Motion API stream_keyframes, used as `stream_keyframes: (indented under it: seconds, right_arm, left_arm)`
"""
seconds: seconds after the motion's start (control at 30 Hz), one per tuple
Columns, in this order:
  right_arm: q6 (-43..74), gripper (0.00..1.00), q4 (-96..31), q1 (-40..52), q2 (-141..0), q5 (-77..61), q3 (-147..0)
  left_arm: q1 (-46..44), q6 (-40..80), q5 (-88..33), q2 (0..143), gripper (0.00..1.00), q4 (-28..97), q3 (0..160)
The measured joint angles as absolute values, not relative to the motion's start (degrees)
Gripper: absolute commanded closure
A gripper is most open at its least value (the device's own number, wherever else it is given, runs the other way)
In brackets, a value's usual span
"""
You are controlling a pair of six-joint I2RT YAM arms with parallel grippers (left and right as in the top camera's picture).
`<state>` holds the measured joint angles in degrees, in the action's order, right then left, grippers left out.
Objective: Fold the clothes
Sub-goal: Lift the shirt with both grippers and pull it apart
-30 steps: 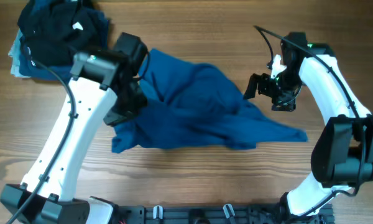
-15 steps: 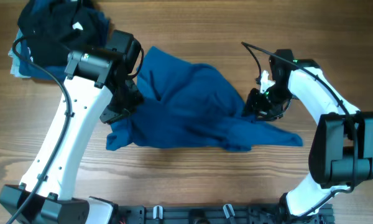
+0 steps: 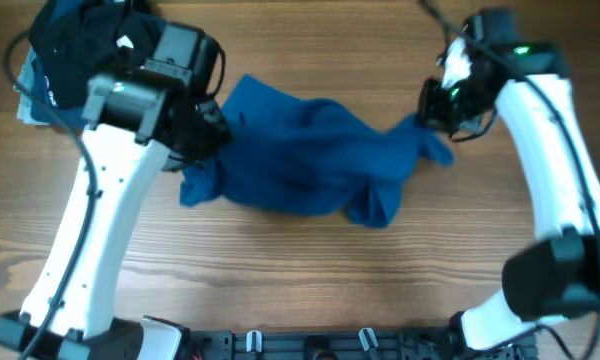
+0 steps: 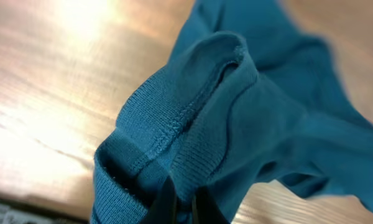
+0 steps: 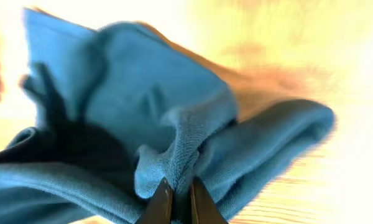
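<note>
left hand [image 4: 185, 202] — pinched shut on a ribbed hem of the clothes [image 3: 300, 160] | right hand [image 5: 177, 200] — pressed together on a bunched fold at the opposite edge | clothes are stretched, crumpled, between both hands above the wooden surface [image 3: 380, 280] | dark garment pile [image 3: 80, 40] is seen at the far-left corner

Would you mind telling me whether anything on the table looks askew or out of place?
The blue shirt hangs crumpled above the table rather than flat, pinched at one edge by the left gripper and at the other by the right gripper. The dark clothes in the far-left corner are heaped untidily.
</note>
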<state>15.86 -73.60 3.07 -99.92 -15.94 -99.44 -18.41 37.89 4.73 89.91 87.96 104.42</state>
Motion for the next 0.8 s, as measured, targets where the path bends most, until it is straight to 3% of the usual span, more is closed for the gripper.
stream_keyframes:
  seconds: [0.2,0.27,0.33,0.57,0.63,0.8]
  right_arm:
    - [17.69,0.88,-76.25,3.07,-92.6,-11.29,-106.41]
    - [18.37,0.74,-76.31,3.07,-92.58,-8.71,-106.41]
    - [18.94,0.69,-76.29,3.07,-92.66,-7.4,-106.41]
    - [19.27,0.69,-75.83,3.07,-92.79,-5.67,-106.41]
    - [19.27,0.63,-76.09,3.07,-93.45,-5.5,-106.39]
    - [19.18,0.61,-82.41,3.07,-97.32,-7.05,-105.91]
  left_arm:
    - [-18.41,35.9,4.78,83.18,0.96,87.81,112.51]
    - [-18.41,35.09,4.86,79.44,0.96,87.42,113.3]
    - [-18.41,34.72,4.89,76.77,0.96,87.13,113.54]
    - [-18.41,34.54,6.2,72.66,0.96,87.44,113.56]
    - [-18.41,34.52,7.2,74.28,0.96,87.59,113.56]
    - [-18.41,34.52,10.31,80.42,0.96,89.43,113.62]
